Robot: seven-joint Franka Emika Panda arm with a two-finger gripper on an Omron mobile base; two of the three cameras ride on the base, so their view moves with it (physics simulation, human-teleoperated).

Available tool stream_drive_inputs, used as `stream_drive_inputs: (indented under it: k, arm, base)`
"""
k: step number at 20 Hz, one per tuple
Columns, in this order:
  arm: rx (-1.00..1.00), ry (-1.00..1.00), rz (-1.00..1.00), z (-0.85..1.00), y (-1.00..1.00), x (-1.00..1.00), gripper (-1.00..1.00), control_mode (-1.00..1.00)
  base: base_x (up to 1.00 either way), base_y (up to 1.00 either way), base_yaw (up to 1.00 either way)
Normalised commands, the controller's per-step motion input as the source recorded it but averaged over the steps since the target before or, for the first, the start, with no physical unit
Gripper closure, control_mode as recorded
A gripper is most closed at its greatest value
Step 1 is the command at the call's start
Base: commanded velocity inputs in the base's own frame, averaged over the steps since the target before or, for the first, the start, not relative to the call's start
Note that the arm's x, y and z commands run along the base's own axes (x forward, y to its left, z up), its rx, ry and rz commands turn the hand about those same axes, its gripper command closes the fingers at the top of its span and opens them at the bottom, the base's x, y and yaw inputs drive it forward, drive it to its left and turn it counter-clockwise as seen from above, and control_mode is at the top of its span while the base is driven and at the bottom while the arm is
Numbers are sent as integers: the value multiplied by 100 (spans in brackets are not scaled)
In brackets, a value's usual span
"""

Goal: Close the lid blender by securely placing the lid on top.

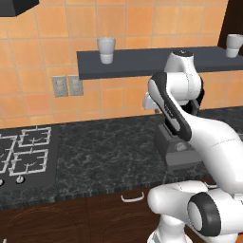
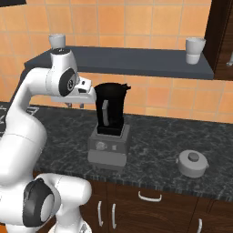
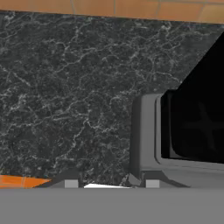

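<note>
The blender stands on the dark counter: a tall black jar (image 2: pixel 109 109) with an open top on a boxy grey base (image 2: pixel 108 149). My arm partly hides the base (image 1: pixel 176 153) in the left base view. The lid (image 2: pixel 193 164), a grey domed cap with a darker knob, lies on the counter well to the right of the blender. My gripper (image 2: pixel 75 105) hangs just left of the jar, near its top, and points down. In the hand view its fingertips (image 3: pixel 111 183) stand apart with nothing between them, beside the jar's mouth (image 3: pixel 197 127) and base (image 3: pixel 146 140).
A dark shelf (image 2: pixel 123 61) runs above the blender and carries white cups (image 2: pixel 194 50) (image 1: pixel 106 50). A stove (image 1: pixel 26 152) lies at the counter's left. A dark cabinet (image 2: pixel 220 32) rises at the right. Wall outlets (image 1: pixel 66 85) sit under the shelf.
</note>
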Motion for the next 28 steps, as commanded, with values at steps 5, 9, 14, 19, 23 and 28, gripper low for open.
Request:
stream_drive_inputs:
  k: [5, 9, 14, 19, 23, 28]
  arm:
    - [0, -11, 0, 0, -15, -34, -100, -100]
    - [0, -14, -9, -7, -41, -70, -100, -100]
    - [0, -6, -16, -14, -57, -56, -100, -100]
    - [0, -1, -19, -24, -77, -34, -100, -100]
    - [0, 0, -17, -30, -81, -20, -100, -100]
    - [0, 0, -12, -15, -85, -8, -100, -100]
  base:
    - [0, 0, 0]
    - [0, 0, 0]
    - [0, 0, 0]
    - [0, 0, 0]
    - [0, 0, 0]
    - [0, 0, 0]
